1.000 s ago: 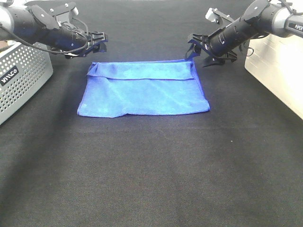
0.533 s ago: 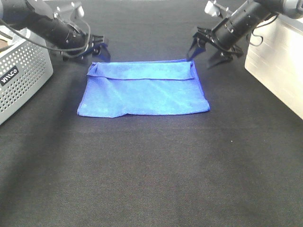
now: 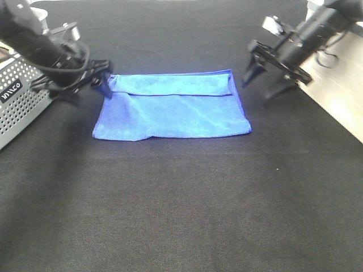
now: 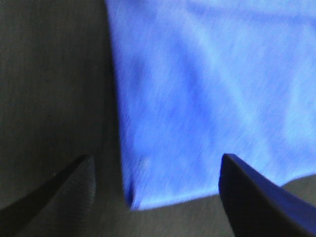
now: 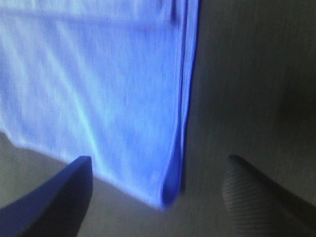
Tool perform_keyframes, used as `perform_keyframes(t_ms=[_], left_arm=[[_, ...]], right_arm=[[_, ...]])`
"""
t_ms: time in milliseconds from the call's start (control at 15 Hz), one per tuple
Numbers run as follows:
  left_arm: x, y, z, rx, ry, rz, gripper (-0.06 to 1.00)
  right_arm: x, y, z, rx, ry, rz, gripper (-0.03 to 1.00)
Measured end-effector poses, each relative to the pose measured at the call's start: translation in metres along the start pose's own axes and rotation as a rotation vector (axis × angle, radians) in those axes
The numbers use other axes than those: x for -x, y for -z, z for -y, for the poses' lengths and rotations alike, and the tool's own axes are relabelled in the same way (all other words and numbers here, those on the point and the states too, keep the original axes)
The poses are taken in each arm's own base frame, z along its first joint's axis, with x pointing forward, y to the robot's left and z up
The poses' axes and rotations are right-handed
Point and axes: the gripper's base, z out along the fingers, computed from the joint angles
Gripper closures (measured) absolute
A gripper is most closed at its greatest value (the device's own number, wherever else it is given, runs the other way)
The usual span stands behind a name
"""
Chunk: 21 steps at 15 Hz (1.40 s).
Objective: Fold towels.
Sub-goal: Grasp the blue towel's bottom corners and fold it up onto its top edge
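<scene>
Blue towel [image 3: 170, 113], flat, long axis crosswise (flap at far edge)

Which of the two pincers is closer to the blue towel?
The left pincer: one tip is at the towel's far left corner, while the right pincer stands clear of the far right corner.

black woven cloth [image 3: 181, 204] across the whole table, faintly speckled. at the left edge, perforated grey basket [image 3: 25, 105] standing on the cloth, dark label [image 3: 10, 93] with white lettering on its front wall, too small to read. at the right edge, pale cream box [image 3: 340, 102], well apart from the basket.
</scene>
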Motion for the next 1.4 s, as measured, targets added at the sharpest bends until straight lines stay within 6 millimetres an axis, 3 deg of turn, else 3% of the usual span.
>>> perform_keyframes(t_ms=[200,333,800,1067,1200,1333,1400], left_arm=[[-0.021,-0.010,-0.009,0.023,0.033,-0.068,0.27],[-0.020,-0.012,-0.010,0.031,0.041,-0.029,0.27],[-0.027,-0.039,-0.019,0.039,0.146,-0.050,0.27],[-0.027,-0.045,-0.016,-0.001,0.144,-0.039,0.31],[-0.027,-0.048,-0.012,-0.017,0.136,-0.031,0.42],[-0.028,-0.052,-0.011,-0.026,0.134,-0.040,0.67],[-0.028,-0.052,-0.011,-0.027,0.126,-0.039,0.82]], right_arm=[[-0.024,0.005,-0.002,-0.031,-0.007,0.039,0.27],[-0.038,-0.010,0.007,-0.047,-0.003,0.012,0.27],[-0.036,-0.041,0.001,-0.029,0.018,0.037,0.27],[-0.038,-0.061,-0.005,0.026,0.005,0.023,0.27],[-0.038,-0.068,-0.015,0.048,0.009,0.031,0.31],[-0.039,-0.074,-0.017,0.042,0.007,0.033,0.49],[-0.039,-0.075,-0.015,0.027,-0.004,0.025,0.64]])
